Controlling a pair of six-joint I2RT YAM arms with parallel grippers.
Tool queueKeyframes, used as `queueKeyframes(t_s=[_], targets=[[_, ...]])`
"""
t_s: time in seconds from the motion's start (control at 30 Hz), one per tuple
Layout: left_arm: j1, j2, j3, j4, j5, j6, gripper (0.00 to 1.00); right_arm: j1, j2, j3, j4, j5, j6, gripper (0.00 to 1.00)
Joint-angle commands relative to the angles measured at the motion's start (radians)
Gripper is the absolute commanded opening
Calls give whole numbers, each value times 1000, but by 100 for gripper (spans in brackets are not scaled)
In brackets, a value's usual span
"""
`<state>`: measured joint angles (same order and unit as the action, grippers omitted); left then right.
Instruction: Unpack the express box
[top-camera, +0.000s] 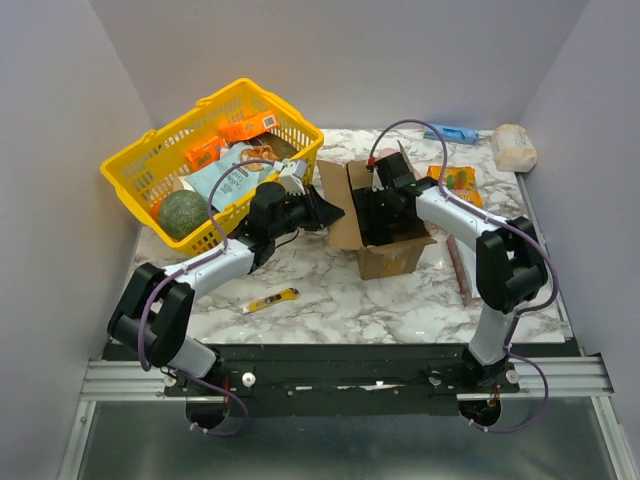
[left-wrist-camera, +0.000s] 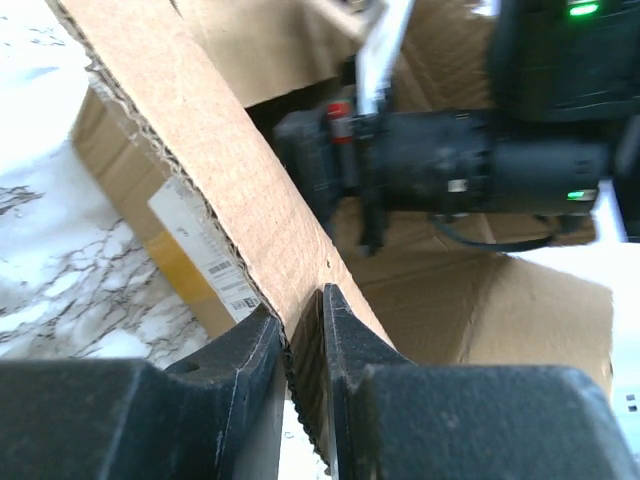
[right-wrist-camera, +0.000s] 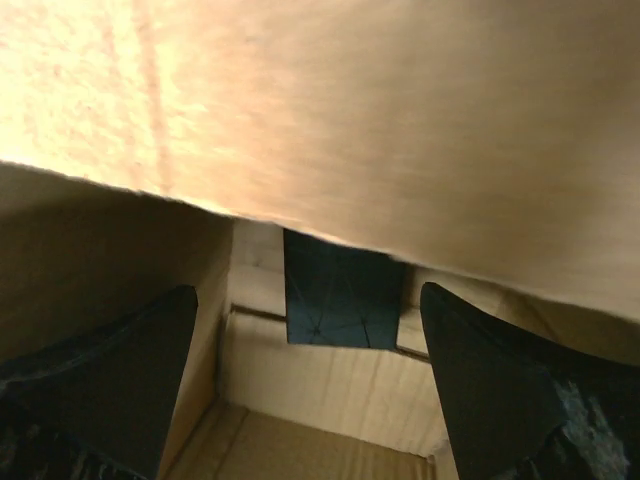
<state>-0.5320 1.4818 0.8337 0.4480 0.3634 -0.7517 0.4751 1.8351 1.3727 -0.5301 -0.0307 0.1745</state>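
Pinched between the nearly closed fingers of the left end effector (left-wrist-camera: 300, 312) is the ragged edge of the left flap (left-wrist-camera: 200, 130) of the brown corrugated cardboard express box (top-camera: 392, 255), which stands open in the middle of the marble-patterned bench (top-camera: 350, 292), just right of the yellow plastic lattice basket (top-camera: 135, 165). Only the rim of the flap is gripped.

The right end effector (right-wrist-camera: 306, 292) is lowered inside the box with its fingers spread wide and nothing held between them. A dark flat square item (right-wrist-camera: 335, 315) is seen ahead of it, against an inner wall; what it is cannot be told.

Several failures are judged possible:

- **Flap grip:** with so little cardboard caught, the flap could slip free or tear if it is pulled outward.
- **Whole box:** the box could be dragged or tipped toward the basket, since nothing else is seen restraining it.
- **Upright panel:** a cardboard panel (right-wrist-camera: 350, 100) stands up beside the right end effector, so a careless withdrawal could snag it and lift the box.
- **Dark item:** it lies flat against the wall, so a grasp might close on cardboard instead, or miss.
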Motion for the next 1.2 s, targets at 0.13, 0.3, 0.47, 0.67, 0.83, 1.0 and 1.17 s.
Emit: queueKeyframes(t_s=[0.13, 0.3, 0.47, 0.67, 0.83, 1.0, 1.17], targets=[[4, 54, -7, -126, 20, 81, 22, 11, 173, 48, 105, 40, -59, 86], [4, 64, 4, -135, 22, 91, 21, 5, 224, 68, 140, 100, -135, 57], [18, 77, 19, -144, 2, 89, 21, 5, 115, 88, 113, -14, -228, 23], [27, 81, 83, -156, -24, 138, 24, 5, -164, 74, -31, -158, -354, 9], [30, 117, 120, -164, -26, 130, 25, 5, -385, 23, -125, -262, -437, 1], [30, 149, 173, -180, -18, 149, 25, 3, -563, 6, -203, -238, -497, 1], [30, 163, 218, -209, -15, 187, 26, -99, -643, 43, -194, -91, -382, 0]])
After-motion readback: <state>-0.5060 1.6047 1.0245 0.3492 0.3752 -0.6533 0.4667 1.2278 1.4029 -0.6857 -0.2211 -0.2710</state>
